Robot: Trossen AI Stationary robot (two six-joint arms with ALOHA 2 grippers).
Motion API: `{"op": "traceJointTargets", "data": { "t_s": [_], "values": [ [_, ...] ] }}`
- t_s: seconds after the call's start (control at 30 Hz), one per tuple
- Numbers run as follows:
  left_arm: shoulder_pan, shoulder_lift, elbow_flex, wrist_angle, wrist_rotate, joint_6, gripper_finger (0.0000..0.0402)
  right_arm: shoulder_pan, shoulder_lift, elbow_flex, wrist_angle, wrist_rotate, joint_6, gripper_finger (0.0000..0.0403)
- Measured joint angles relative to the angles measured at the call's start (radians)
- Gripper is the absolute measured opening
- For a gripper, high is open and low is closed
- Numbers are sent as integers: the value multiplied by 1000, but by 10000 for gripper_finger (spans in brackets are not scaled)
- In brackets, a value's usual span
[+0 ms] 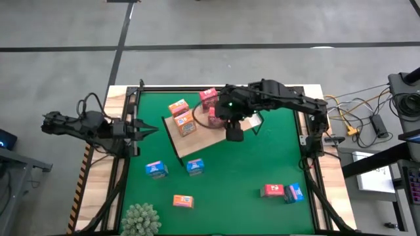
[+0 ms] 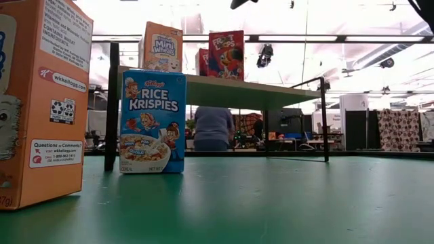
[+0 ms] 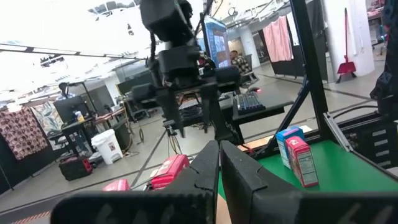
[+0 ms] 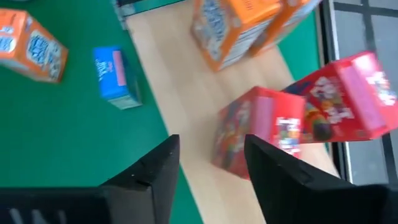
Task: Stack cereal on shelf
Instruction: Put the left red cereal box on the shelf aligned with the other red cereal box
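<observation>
Right gripper (image 4: 208, 165), jaws apart and empty, hovers over a pink-red cereal box (image 4: 258, 134) on the shelf (image 1: 197, 141) at frame centre (left gripper (image 1: 146, 129) shut, idle); a careless retreat could topple the box

- The right dark six-joint arm reaches in from the table's right edge, elbow bent, its wrist hanging above the middle of the table.
- The right two-finger gripper (image 4: 208, 165) points downward, its dark fingers (image 4: 155, 168) parted with a clear gap between them.
- The left dark arm waits at the table's left edge; the left two-finger gripper (image 1: 146, 130) lies level, pointing toward the table's middle, its fingers (image 3: 245, 177) pressed together.
</observation>
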Motion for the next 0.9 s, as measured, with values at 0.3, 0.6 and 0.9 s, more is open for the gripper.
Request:
{"op": "traceJointTargets", "data": {
  "t_s": [0.3, 0.6, 0.9],
  "values": [
    [0, -3, 0, -19, 0, 7, 0, 33, -8, -154, 10, -1, 24, 81],
    [0, -4, 0, -15, 0, 18, 0, 17, -10, -261, 51, 85, 9, 16],
    [0, -4, 0, -11, 0, 26, 0, -8, -11, -281, 91, 246, 46, 9]
  ]
}}
